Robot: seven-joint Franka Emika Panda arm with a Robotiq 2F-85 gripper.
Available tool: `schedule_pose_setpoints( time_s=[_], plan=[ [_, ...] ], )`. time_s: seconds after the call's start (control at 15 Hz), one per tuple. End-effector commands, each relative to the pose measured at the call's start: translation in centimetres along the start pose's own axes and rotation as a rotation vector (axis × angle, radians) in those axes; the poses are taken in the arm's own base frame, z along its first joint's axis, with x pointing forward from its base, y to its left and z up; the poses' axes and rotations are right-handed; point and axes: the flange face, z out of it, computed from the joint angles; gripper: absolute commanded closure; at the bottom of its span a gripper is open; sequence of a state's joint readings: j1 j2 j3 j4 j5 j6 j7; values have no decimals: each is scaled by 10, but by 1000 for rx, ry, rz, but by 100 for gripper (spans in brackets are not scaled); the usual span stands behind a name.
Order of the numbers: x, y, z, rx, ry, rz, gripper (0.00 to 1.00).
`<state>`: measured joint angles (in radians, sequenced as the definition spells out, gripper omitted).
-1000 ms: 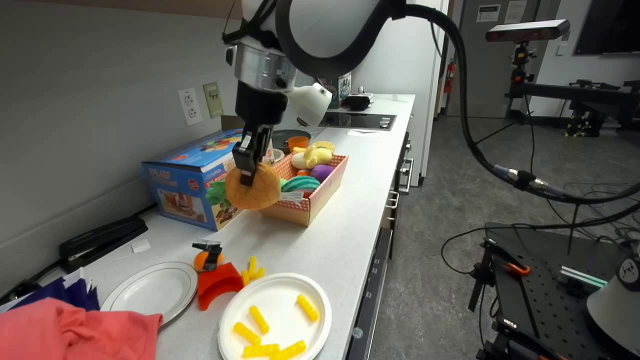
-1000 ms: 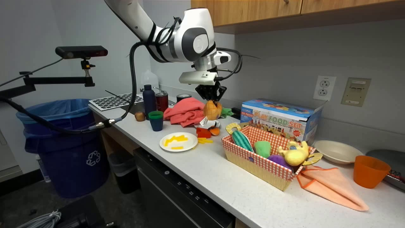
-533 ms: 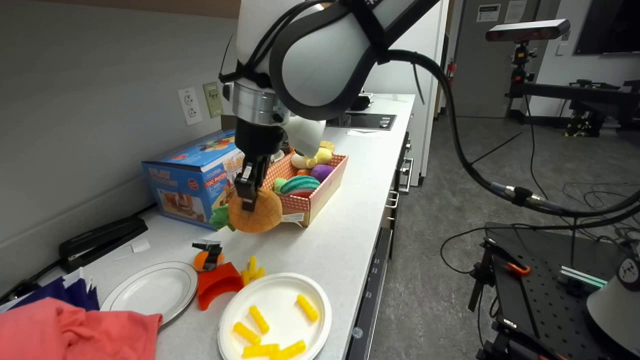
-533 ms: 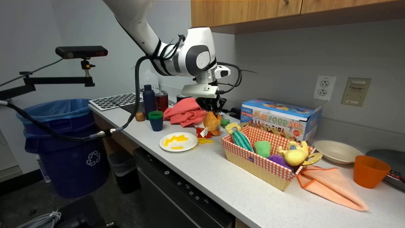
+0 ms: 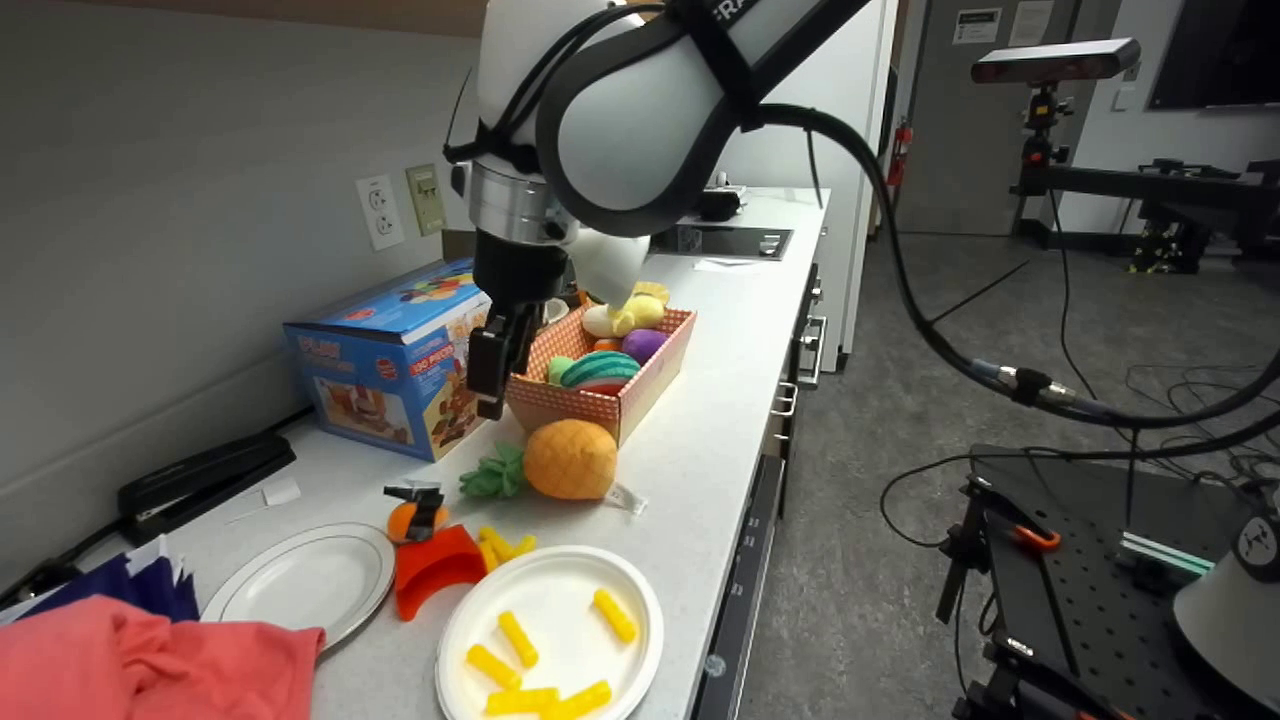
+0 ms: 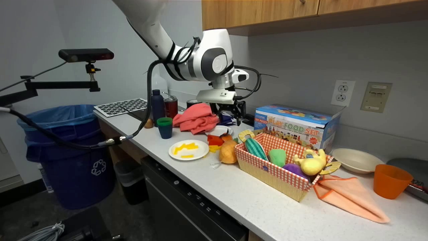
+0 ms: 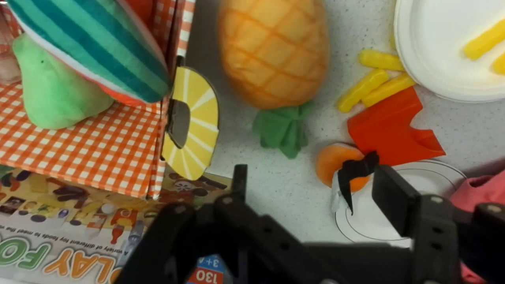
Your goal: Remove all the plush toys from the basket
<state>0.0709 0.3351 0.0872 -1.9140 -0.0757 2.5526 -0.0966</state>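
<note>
The orange pineapple plush toy (image 5: 570,460) with green leaves lies on its side on the counter, outside the basket (image 6: 272,175) and close to its end. Inside the checked-lined basket are more plush toys: a striped watermelon slice (image 7: 98,43), a green one (image 6: 277,157), a purple one (image 6: 296,170) and a yellow one (image 6: 311,163). A bit of red-orange shows beneath the watermelon slice in the wrist view. My gripper (image 7: 311,181) hangs above the counter beyond the pineapple's leaves. Its fingers (image 7: 396,199) stand wide apart with nothing between them; the pineapple is clear of them.
The blue printed box (image 5: 375,365) stands against the wall beside the basket. Near the pineapple lie a red holder (image 7: 394,126), an orange disc (image 7: 331,161) with a black strip, and a white plate (image 5: 640,590) with yellow pieces. A red cloth (image 6: 195,118) is farther along.
The gripper came down with the pineapple, then opened and let it go. The pineapple dropped onto the counter and rests nearer the basket's end and the counter's front edge.
</note>
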Motion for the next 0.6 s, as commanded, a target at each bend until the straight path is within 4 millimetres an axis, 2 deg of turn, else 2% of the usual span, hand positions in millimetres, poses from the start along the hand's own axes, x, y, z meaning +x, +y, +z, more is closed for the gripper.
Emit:
schedule_pose_setpoints(
  time_s=[0.0, 0.33, 0.53],
  plan=[
    [3, 16, -15, -6, 16, -14, 0],
    [-5, 56, -25, -33, 4, 14, 0],
    [-16, 91, -14, -69, -36, 67, 0]
  ],
)
